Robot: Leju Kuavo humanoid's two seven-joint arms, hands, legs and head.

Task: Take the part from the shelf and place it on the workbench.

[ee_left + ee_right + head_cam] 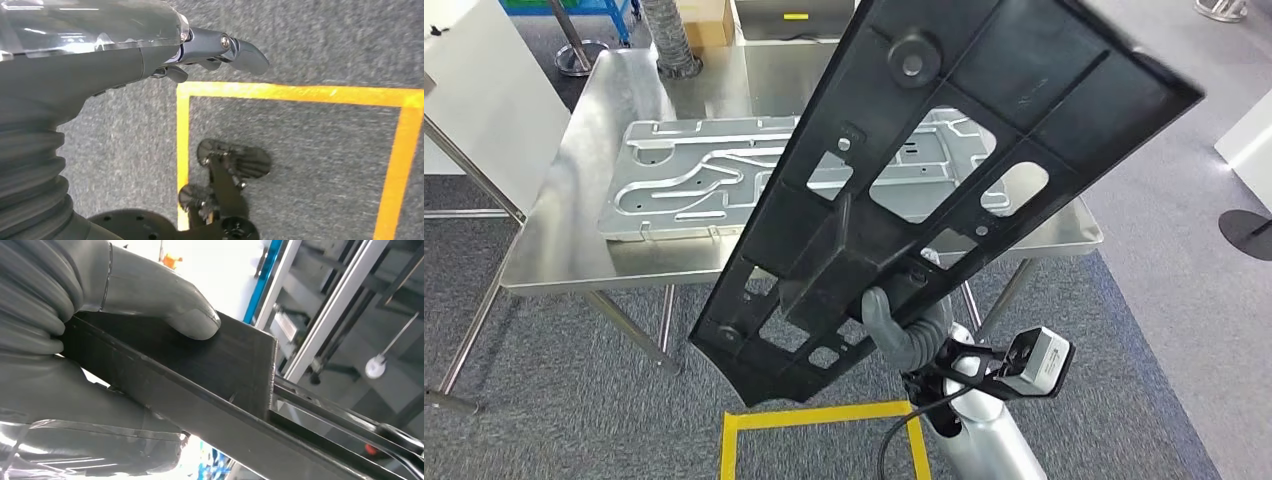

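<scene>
A long black plastic part (924,170) with cut-outs and ribs is held up in front of me, slanting from lower left to upper right over the steel workbench (564,250). My right hand (902,322) grips its lower section from underneath. In the right wrist view the grey thumb (165,300) presses on the black part (210,385). My left hand (215,50) hangs beside my body over the floor, fingers loosely extended and holding nothing.
A stamped silver metal panel (694,180) lies on the workbench. Yellow floor tape (824,420) marks a square on the grey carpet in front of the bench. A white panel (484,90) stands at the left. Boxes and a ribbed hose (669,35) are behind the bench.
</scene>
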